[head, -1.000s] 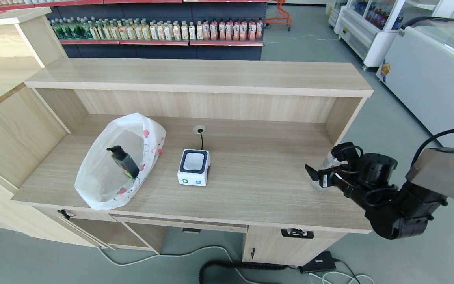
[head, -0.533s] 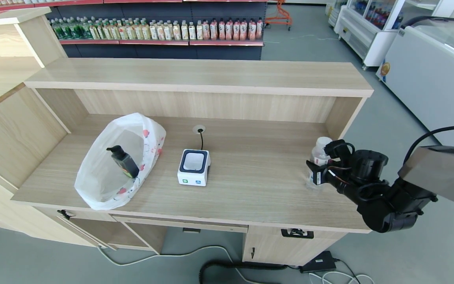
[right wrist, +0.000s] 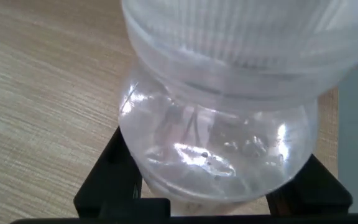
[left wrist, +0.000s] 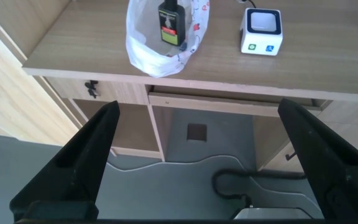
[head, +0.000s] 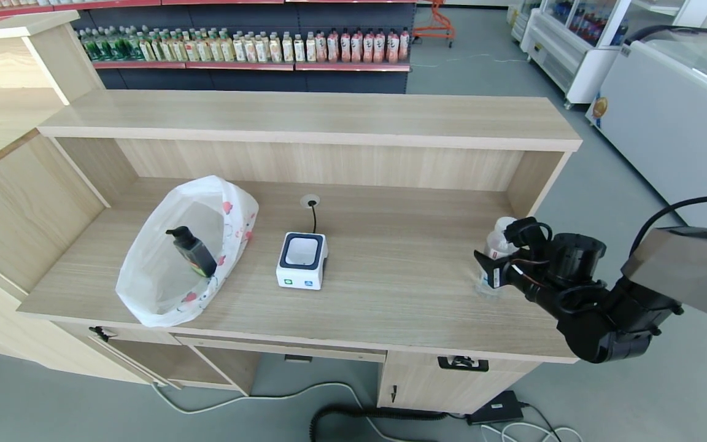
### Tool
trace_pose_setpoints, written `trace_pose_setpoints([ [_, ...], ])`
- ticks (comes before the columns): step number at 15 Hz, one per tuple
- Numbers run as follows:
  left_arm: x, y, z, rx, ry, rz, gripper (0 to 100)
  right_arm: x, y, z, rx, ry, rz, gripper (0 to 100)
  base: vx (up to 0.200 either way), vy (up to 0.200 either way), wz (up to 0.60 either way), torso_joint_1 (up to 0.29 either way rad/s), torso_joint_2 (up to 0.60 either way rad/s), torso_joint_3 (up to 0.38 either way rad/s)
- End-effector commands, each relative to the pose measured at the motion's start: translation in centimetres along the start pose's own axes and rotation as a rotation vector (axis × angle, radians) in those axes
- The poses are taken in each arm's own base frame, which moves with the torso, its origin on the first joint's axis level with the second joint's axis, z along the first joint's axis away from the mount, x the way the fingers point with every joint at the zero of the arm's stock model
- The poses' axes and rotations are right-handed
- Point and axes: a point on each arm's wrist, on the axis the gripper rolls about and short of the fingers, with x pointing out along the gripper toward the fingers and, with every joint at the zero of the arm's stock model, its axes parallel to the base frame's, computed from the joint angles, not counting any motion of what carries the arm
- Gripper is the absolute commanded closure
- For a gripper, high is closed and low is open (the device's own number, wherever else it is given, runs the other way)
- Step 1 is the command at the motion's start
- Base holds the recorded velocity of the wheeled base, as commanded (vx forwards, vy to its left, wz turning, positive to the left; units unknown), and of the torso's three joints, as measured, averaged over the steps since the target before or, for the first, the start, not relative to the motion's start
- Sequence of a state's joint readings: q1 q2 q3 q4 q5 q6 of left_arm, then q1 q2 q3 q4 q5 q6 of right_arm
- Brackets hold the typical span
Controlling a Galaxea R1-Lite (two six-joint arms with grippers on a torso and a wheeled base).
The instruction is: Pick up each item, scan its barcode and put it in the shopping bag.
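In the head view, the right gripper [head: 496,270] sits at the right of the frame, over the right end of the wooden counter [head: 390,288]. Its 2 fingers are pressed against the sides of a clear water bottle [head: 498,240], which stands upright with its white cap up. At centre frame is the white barcode scanner [head: 302,259]. Left of it the shopping bag [head: 151,288] lies open, with a dark pump bottle [head: 194,250] inside.

In the left wrist view, the left gripper [left wrist: 197,115] hangs in front of the counter's edge, fingers [left wrist: 82,162] spread wide and holding nothing. Beyond them are the bag [left wrist: 148,53], the pump bottle [left wrist: 170,23] and the scanner [left wrist: 261,30].

In the right wrist view, the water bottle [right wrist: 222,118] is close up, pinched between the 2 black fingers [right wrist: 114,183], with the counter's wood grain [right wrist: 36,99] behind.
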State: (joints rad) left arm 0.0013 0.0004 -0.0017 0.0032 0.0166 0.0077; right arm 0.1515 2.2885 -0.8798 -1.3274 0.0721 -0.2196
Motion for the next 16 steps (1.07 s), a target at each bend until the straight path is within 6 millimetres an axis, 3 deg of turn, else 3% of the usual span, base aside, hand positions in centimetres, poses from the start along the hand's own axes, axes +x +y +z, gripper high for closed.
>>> trace_pose_setpoints([
  [1, 0.0, 0.0, 0.0, 0.000, 0.000, 0.001, 0, -0.8, -0.2, 1.6, 0.015, -0.033, 0.017, 100, 0.000, 0.000, 0.00, 0.000, 0.00, 0.000],
  [5, 0.0, 0.0, 0.0, 0.000, 0.000, 0.001, 0, -5.8, -0.4, 8.2, 0.256, -0.075, 0.236, 100, 0.000, 0.000, 0.00, 0.000, 0.00, 0.000],
  [6, 0.0, 0.0, 0.0, 0.000, 0.000, 0.001, 0, -6.3, -0.3, 8.8, 0.274, -0.073, 0.266, 100, 0.000, 0.000, 0.00, 0.000, 0.00, 0.000],
  [7, 0.0, 0.0, 0.0, 0.000, 0.000, 0.001, 0, -8.9, 0.7, 10.8, 0.343, -0.052, 0.415, 100, 0.000, 0.000, 0.00, 0.000, 0.00, 0.000],
  [10, 0.0, 0.0, 0.0, 0.000, 0.000, 0.001, 0, -12.6, 2.7, 12.1, 0.323, -0.043, 0.643, 100, 0.000, 0.000, 0.00, 0.000, 0.00, 0.000],
  [13, 0.0, 0.0, 0.0, 0.000, 0.000, 0.001, 0, -14.7, 2.7, 14.3, 0.156, -0.189, 0.726, 100, 0.000, 0.000, 0.00, 0.000, 0.00, 0.000],
  [16, 0.0, 0.0, 0.0, 0.000, 0.000, 0.001, 0, -16.8, 3.1, 14.5, 0.009, -0.295, 0.831, 100, 0.000, 0.000, 0.00, 0.000, 0.00, 0.000],
])
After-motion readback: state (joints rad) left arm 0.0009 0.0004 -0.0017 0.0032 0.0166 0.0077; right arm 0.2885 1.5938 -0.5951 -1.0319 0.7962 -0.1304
